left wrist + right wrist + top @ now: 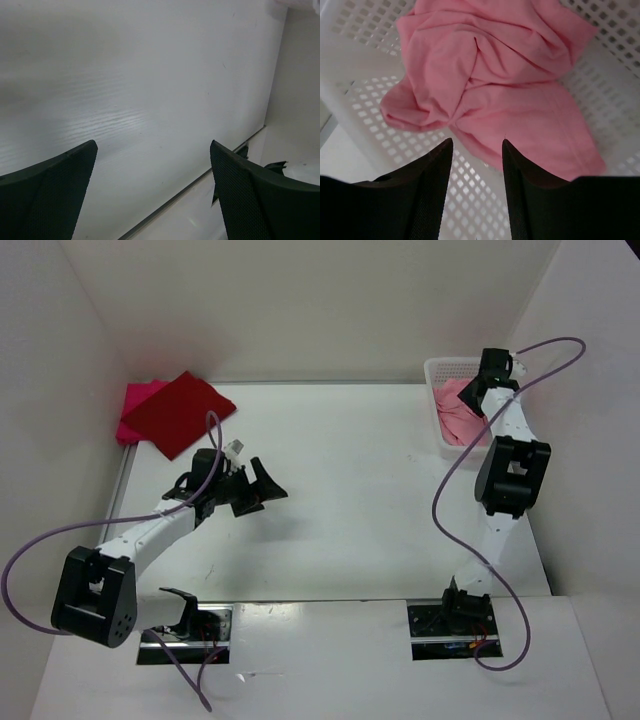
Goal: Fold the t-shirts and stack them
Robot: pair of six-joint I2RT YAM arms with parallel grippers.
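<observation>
The table (350, 490) is bare across its middle, with the task's items at its two far corners.

Far left corner: the dark red t-shirt (180, 412) lies flat and folded on top of the magenta t-shirt (135, 405), which shows only along the left edge. We judge these two finished and stacked.

Far right corner: the salmon-pink t-shirt (495, 90) lies crumpled inside the white mesh basket (365, 30), unfolded. We judge the step in hand to be fetching this last shirt.

The right fingers (437, 175) hang just above the near edge of the cloth, parted by a moderate gap and holding nothing. The left fingers (60, 185) stand spread wide over bare table, left of centre, and are empty.

Next move, in our judgement: lower the right fingers onto a raised fold, close on it, then lift the shirt over the rim to the open middle for spreading.

Hindrances noted:
- The basket walls close in on the cloth on all sides, so the lift must clear the rim.
- The mesh may snag a fingertip or the fabric.
- A purple cable (450, 480) loops beside the right arm, near the carrying path.
- The finished stack lies well apart from the left fingers.
</observation>
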